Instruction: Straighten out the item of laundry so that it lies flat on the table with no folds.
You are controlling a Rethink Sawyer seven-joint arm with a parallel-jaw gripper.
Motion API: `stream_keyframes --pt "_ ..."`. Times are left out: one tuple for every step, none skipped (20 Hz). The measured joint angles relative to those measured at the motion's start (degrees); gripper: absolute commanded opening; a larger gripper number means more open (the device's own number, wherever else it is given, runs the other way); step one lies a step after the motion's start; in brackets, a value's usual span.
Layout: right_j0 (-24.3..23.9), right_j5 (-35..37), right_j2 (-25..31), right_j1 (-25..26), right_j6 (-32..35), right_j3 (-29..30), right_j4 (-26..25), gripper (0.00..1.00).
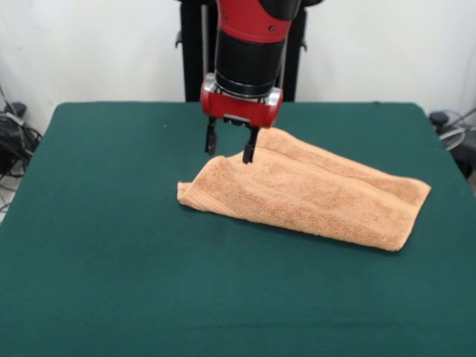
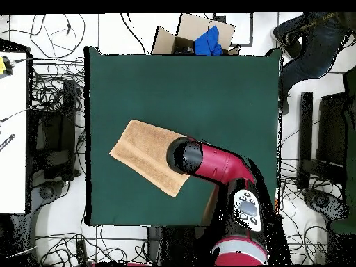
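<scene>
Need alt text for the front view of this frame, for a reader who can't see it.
A red and black robot arm holds its open gripper at the far upper edge of a folded orange-tan towel. The towel lies doubled over, slanting across a dark green table.

The robot's arm (image 1: 249, 44) is built of rounded, glossy red shells joined by a wide black cylindrical band. Below the band sits a red wrist block with a dark underside, and from it hang the two short, slim black fingers (image 1: 250, 149) of the gripper (image 1: 230, 146). From overhead the arm reads as a crimson tube with a black round cap, and near its base is a grey oval panel (image 2: 247, 207) with small dark buttons.
</scene>
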Motion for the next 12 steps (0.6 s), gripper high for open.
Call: stream_keyframes --pt "-0.07 -0.07 0.00 0.00 0.00 0.02 0.00 1.00" --pt "-0.14 -0.13 -0.01 0.00 0.00 0.03 0.00 1.00" --pt "-0.18 -0.21 -0.01 0.00 0.00 0.05 0.00 1.00" --pt "-0.21 -0.25 -0.01 0.00 0.00 0.06 0.00 1.00" --pt "-0.23 -0.30 -0.01 0.01 0.00 0.06 0.00 1.00" --pt "-0.25 -0.37 -0.01 0.00 0.00 0.07 0.00 1.00" --pt "-0.25 -0.39 -0.01 0.01 0.00 0.08 0.00 1.00" --pt "-0.25 -0.39 0.00 0.01 0.00 0.08 0.00 1.00" --pt "-0.25 -0.39 0.00 0.00 0.00 0.09 0.00 1.00" --pt "-0.25 -0.39 -0.01 0.00 0.00 0.10 0.00 1.00" --pt "-0.25 -0.39 -0.01 0.00 0.00 0.11 0.00 1.00" --pt "-0.25 -0.39 0.00 0.00 0.00 0.11 0.00 1.00"
